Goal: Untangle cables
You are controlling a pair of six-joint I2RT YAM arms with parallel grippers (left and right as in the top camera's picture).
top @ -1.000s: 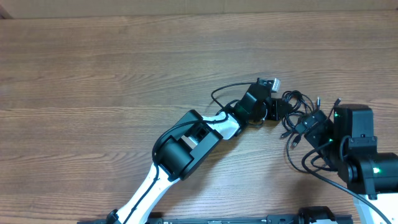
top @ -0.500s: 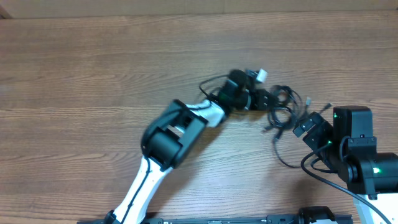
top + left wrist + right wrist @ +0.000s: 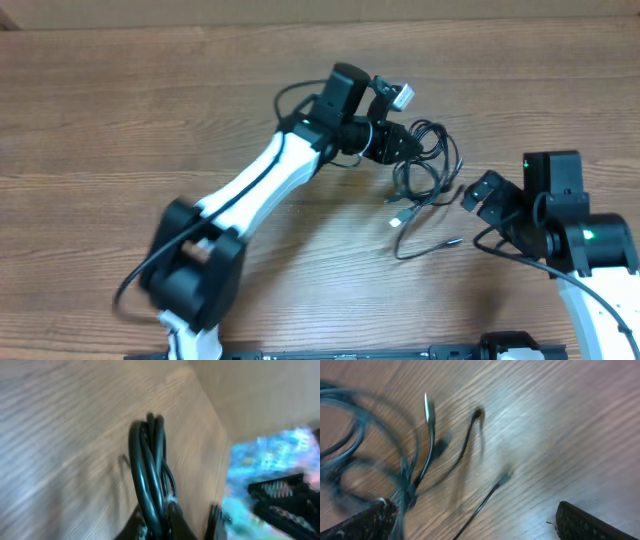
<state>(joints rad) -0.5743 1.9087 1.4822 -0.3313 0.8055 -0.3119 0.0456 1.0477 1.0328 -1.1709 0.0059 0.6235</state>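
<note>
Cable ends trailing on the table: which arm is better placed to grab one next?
Probably right: the right gripper is open, empty and near the loose plug ends; the left gripper is shut on the cables.

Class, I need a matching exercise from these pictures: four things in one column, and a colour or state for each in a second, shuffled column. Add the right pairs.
Column one:
1. left end effector
2. right end effector
3. cables
4. table

Column two:
A. open, gripping nothing
B. brown wood grain
C. shut on a bundle of cords
D. black, looped, with plug ends trailing loose

Pairs: 1-C, 2-A, 3-D, 4-B
</note>
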